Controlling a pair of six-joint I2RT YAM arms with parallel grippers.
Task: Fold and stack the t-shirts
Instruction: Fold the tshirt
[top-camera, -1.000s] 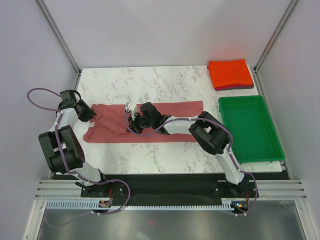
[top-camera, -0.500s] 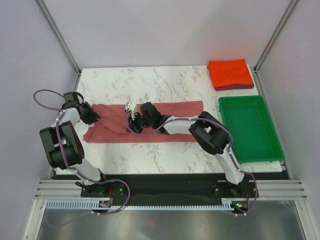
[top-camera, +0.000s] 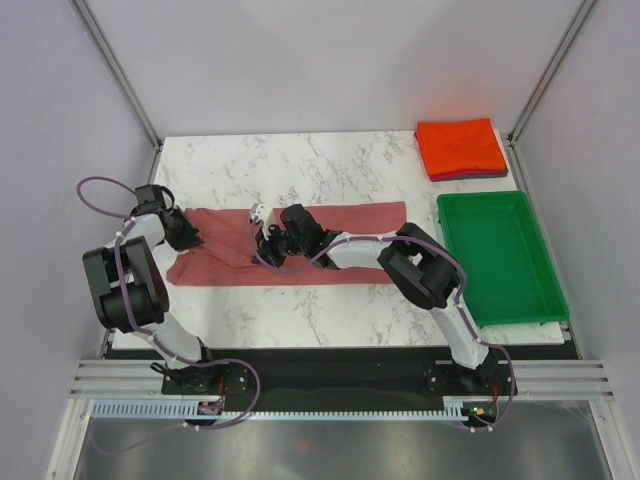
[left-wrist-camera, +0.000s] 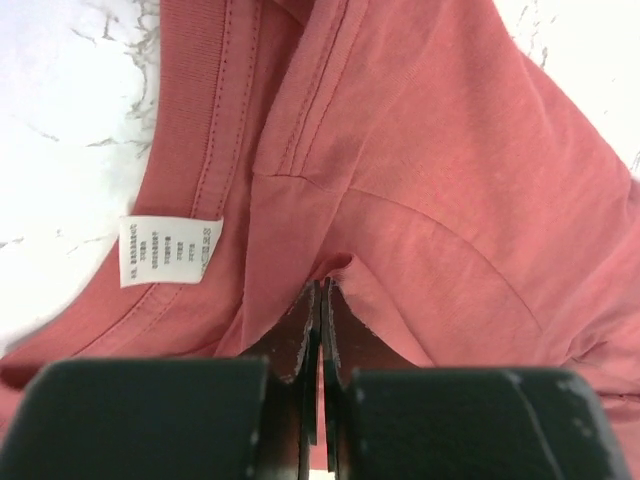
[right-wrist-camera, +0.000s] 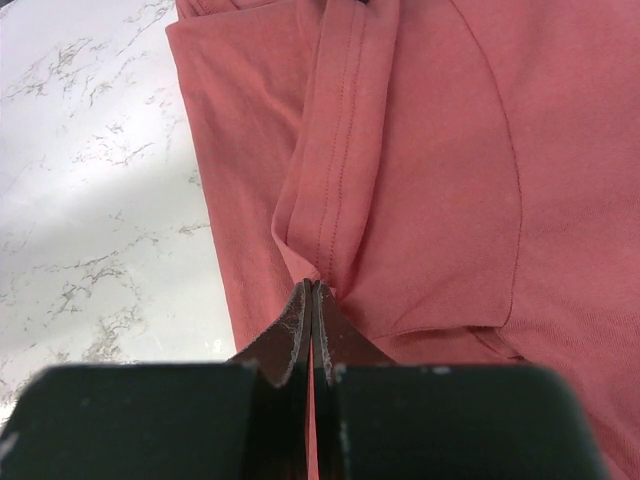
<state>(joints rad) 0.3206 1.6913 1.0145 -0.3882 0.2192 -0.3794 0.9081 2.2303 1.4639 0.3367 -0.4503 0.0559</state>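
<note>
A dusty rose-red t-shirt (top-camera: 350, 217) lies as a long folded band across the marble table. My left gripper (top-camera: 188, 239) sits at the shirt's left end, shut on a pinch of its cloth (left-wrist-camera: 322, 290), beside the collar and the white label (left-wrist-camera: 170, 250). My right gripper (top-camera: 263, 241) is left of the band's middle, shut on the shirt at a stitched sleeve hem (right-wrist-camera: 312, 288). At the back right corner a folded bright orange-red t-shirt (top-camera: 460, 146) rests on a dark maroon one (top-camera: 472, 175).
A green plastic tray (top-camera: 497, 255) stands at the right side of the table, in front of the folded stack. Bare marble (top-camera: 300, 165) lies behind the shirt, and more (top-camera: 300, 305) in front of it.
My left gripper has moved right onto the shirt's left end and closed on the cloth. The right gripper has kept its hold and place.
</note>
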